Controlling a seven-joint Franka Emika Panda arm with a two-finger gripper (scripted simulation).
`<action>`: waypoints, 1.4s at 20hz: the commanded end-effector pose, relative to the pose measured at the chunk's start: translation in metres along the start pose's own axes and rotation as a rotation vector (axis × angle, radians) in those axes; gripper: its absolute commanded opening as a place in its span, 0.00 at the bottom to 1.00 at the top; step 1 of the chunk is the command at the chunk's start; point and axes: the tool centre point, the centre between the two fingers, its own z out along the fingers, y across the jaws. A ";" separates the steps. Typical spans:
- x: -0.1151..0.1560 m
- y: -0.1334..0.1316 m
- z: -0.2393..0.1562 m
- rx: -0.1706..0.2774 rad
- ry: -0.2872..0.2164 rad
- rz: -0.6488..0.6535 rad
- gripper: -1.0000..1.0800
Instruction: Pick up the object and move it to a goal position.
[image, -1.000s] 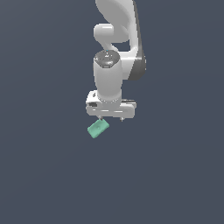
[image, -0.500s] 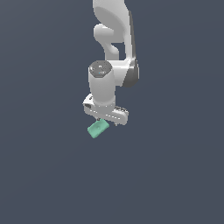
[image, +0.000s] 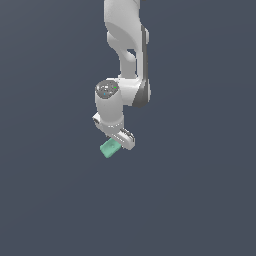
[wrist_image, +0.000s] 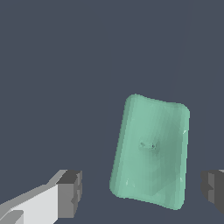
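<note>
Since a second ago the arm (image: 125, 45) has swung toward the exterior view's left and twisted at the wrist, so the gripper (image: 118, 138) now sits skewed rather than level, while the block (image: 109, 148) lies about where it did.

Going left to right in the exterior view: the block's teal end pokes out just left of and below the gripper, tilted on the dark floor (image: 200, 200); the gripper hangs right above it, covering its right end; the arm's elbow bulges further right.

In the wrist view, one dark fingertip (wrist_image: 70, 194) stands on one side of the block (wrist_image: 151, 151) with a clear gap of floor between, and the other fingertip (wrist_image: 213, 189) stands on the other side, also apart from it. The jaws are spread wide and grip nothing. The block lies flat between them, nearer the second finger, turned slightly off square to their line. How high the fingers hang above the floor is hard to judge; probably close.
</note>
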 end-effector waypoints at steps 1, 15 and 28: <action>0.001 0.007 0.008 -0.003 0.003 0.067 0.96; 0.004 0.025 0.024 -0.013 0.010 0.209 0.96; 0.003 0.026 0.068 -0.013 0.011 0.214 0.96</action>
